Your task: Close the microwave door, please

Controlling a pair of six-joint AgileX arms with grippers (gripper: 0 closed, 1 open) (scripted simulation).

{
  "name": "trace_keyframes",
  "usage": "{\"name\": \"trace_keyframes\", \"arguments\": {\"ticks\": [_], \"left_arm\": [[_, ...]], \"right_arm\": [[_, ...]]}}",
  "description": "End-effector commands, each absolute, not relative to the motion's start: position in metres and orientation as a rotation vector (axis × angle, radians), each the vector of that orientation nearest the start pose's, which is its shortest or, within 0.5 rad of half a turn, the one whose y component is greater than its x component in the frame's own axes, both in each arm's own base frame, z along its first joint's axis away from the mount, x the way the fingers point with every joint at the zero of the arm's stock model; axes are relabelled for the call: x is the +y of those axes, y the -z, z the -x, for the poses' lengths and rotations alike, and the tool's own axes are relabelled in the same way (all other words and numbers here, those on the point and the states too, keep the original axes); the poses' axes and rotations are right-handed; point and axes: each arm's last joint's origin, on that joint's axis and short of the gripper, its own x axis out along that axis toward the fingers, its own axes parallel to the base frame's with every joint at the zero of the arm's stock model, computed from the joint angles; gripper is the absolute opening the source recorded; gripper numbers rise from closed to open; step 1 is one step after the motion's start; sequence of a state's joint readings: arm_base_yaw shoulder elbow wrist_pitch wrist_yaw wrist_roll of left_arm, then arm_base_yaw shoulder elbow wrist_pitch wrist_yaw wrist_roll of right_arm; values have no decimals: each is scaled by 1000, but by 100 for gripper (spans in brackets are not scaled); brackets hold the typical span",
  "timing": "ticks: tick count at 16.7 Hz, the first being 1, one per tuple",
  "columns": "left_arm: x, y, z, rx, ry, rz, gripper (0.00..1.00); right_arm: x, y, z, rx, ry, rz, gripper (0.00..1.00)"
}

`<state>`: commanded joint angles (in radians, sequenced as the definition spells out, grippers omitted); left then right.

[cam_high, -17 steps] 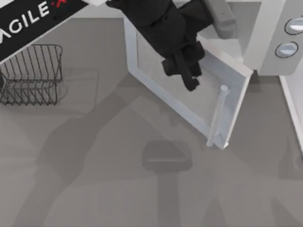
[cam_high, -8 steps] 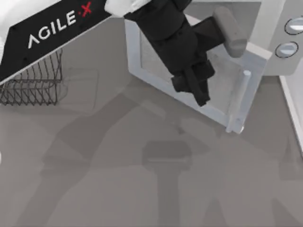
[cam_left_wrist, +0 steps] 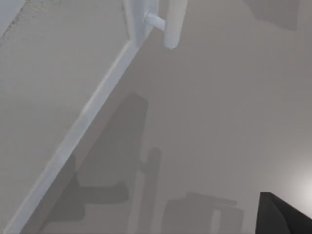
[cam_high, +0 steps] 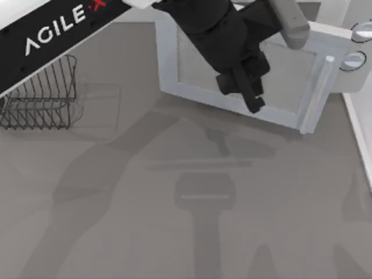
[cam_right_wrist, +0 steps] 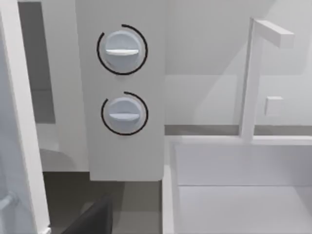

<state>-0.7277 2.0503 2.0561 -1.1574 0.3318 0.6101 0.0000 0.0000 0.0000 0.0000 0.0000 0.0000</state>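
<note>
The microwave door [cam_high: 192, 70], white-framed with a grey window, stands ajar at a small angle to the white microwave body [cam_high: 343, 40]. Its pale bar handle [cam_high: 317, 96] is at the free edge, near the two round knobs [cam_high: 353, 60]. My left gripper [cam_high: 251, 99] is shut and rests against the door's outer face, left of the handle. The left wrist view has the door frame [cam_left_wrist: 73, 141] and the handle's end [cam_left_wrist: 173, 24] close up. The right wrist view faces the knobs [cam_right_wrist: 122, 48], with the door's edge [cam_right_wrist: 19, 122] beside them and a dark part of my right gripper [cam_right_wrist: 92, 219] low down.
A wire basket [cam_high: 40, 93] stands at the table's left. A white counter edge [cam_high: 357, 128] runs along the right side, and a white basin with an upright frame [cam_right_wrist: 248, 97] is right of the microwave. Open grey table lies in front of the door.
The door has swung steadily toward the microwave body, its handle going up and to the right. My left gripper has followed it rightward, staying against the door's face.
</note>
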Motion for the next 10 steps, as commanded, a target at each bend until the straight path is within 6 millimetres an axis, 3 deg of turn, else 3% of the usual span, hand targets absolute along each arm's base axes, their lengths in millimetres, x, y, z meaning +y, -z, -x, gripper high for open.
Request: {"name": "trace_keyframes", "arguments": {"ticks": [7,10], "left_arm": [[-311,-281,-312,993,1325,-725,0],[-313,-291,-315,948,1300,-722,0]], "right_arm": [[-1,-160,-106,0,0,0,100],[-1,-160,-106,0,0,0,100]]}}
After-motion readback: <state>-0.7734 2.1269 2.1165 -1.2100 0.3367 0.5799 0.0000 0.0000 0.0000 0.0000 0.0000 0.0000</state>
